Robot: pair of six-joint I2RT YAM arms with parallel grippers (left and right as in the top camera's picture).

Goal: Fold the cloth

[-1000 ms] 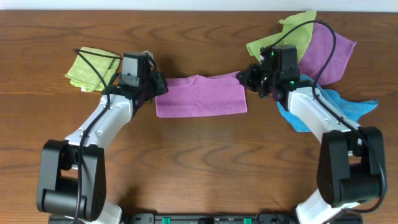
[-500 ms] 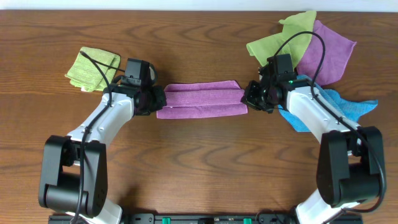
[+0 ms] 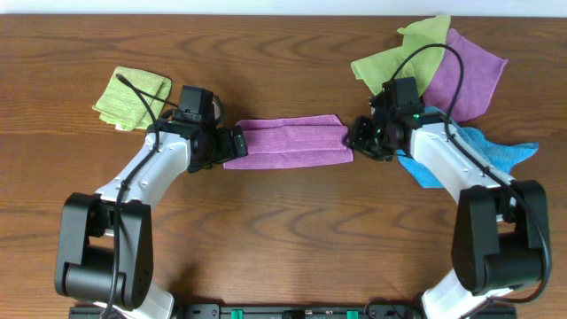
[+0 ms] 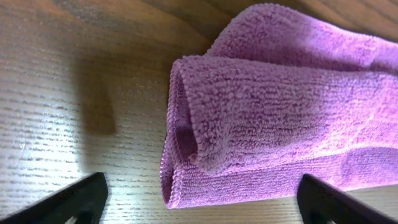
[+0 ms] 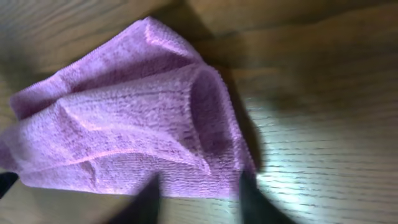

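Note:
The purple cloth (image 3: 288, 142) lies on the wooden table as a long narrow strip, folded along its length. My left gripper (image 3: 232, 146) sits at its left end, open wide. In the left wrist view the fingertips (image 4: 74, 199) stand far apart, the gripper (image 4: 202, 208) holds nothing, and the doubled cloth end (image 4: 280, 124) rests flat just beyond them. My right gripper (image 3: 359, 140) is at the strip's right end. In the right wrist view it (image 5: 199, 202) is blurred and its fingers stand a little apart, flanking the near edge of the cloth (image 5: 124, 137) without pinching it.
A folded green cloth (image 3: 131, 97) lies at the back left, behind my left arm. At the back right is a pile of cloths: green (image 3: 394, 58), purple (image 3: 469, 75) and blue (image 3: 500, 155), partly under my right arm.
The cloth went from a wide rectangle held at its far edge to a narrow folded strip. Both grippers came forward and down. The left has opened wide and the right has parted slightly.

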